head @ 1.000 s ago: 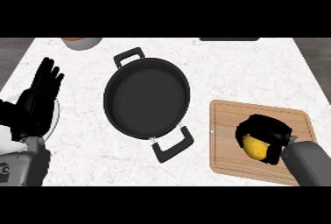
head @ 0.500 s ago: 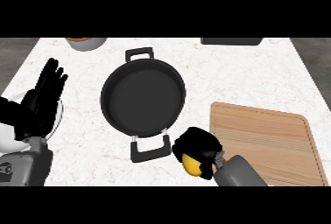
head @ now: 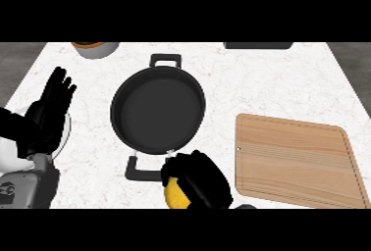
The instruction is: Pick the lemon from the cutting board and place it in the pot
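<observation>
My right hand (head: 199, 179) is curled round the yellow lemon (head: 174, 194), which shows only at the hand's lower left. The hand hangs over the near rim of the black pot (head: 158, 109), covering only the right tip of its near handle. The pot is empty, with its far handle pointing away. The wooden cutting board (head: 293, 159) lies bare at the right. My left hand (head: 51, 108) rests open at the left edge, fingers up.
A white plate (head: 64, 131) peeks out behind my left hand. A small bowl (head: 95, 48) stands at the back left, and a dark object (head: 258, 45) lies at the counter's far edge.
My right hand has carried the lemon from the cutting board leftward to the pot's near rim. The left hand has stayed where it was.
</observation>
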Available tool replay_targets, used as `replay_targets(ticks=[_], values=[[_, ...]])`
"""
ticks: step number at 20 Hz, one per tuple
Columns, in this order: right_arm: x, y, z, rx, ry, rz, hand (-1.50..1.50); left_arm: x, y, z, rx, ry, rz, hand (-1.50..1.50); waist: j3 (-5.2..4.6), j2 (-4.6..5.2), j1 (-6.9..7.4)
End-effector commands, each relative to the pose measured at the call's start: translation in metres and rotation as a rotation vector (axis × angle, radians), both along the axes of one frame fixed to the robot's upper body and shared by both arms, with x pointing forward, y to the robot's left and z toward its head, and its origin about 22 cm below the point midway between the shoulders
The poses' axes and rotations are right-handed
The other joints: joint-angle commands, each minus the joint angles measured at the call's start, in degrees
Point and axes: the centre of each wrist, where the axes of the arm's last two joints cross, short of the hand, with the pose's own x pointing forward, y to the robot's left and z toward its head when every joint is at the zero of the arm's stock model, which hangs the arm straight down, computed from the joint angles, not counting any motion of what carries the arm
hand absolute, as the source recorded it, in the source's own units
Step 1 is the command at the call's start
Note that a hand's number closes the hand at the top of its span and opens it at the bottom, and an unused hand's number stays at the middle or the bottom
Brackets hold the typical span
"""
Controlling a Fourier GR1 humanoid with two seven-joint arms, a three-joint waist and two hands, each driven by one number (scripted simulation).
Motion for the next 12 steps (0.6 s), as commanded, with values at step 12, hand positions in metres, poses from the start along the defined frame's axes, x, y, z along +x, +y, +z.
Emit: replay_targets(ticks=[12], values=[[-0.044,0.056,0.093,0.341,-0.170,-0.467,1.50,0.006,-0.001,0.011,0.010,-0.017,-0.016,0.00,-0.21,1.44,1.51]])
